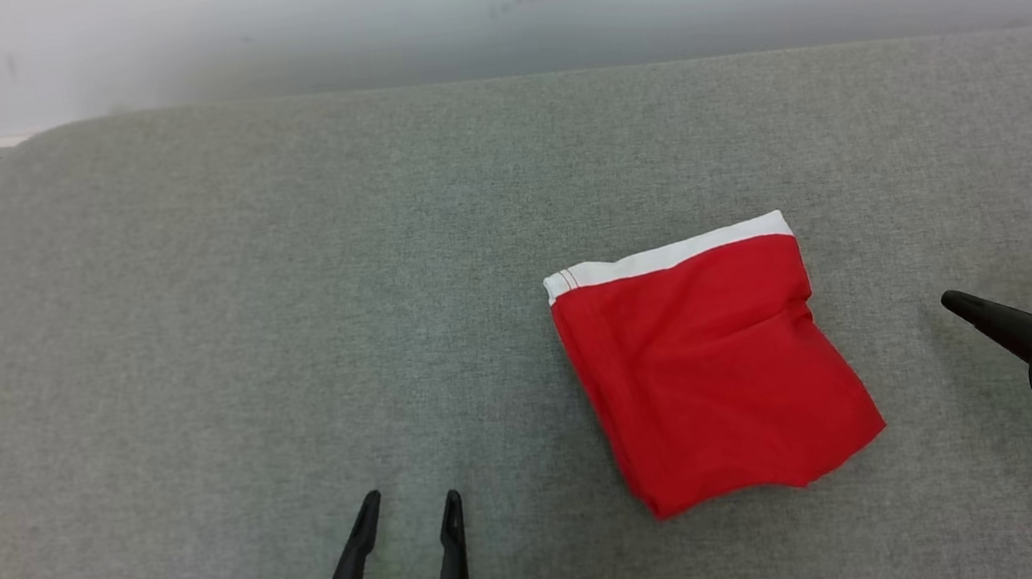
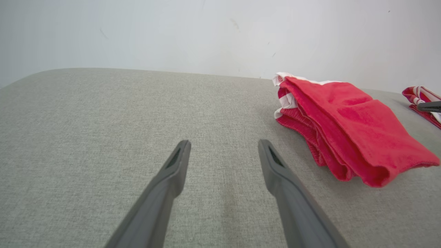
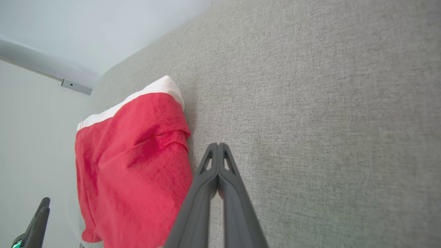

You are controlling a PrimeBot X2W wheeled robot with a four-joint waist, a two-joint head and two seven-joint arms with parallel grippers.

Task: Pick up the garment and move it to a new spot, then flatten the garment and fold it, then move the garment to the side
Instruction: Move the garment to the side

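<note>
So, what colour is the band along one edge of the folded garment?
White; the band borders the red garment. The head view shows it best.

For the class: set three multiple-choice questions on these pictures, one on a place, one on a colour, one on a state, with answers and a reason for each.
1. Where does the folded garment lie?
A. on the grey surface
B. on the floor
C. in a basket

2. What colour is its waistband?
A. blue
B. white
C. black

3. How does the right gripper stand?
A. shut on the garment
B. open
C. shut, holding nothing

Answers:
1 A, it rests flat on the grey padding.
2 B, a white band edges the red cloth.
3 C, its fingers meet beside the garment, apart from it.
</note>
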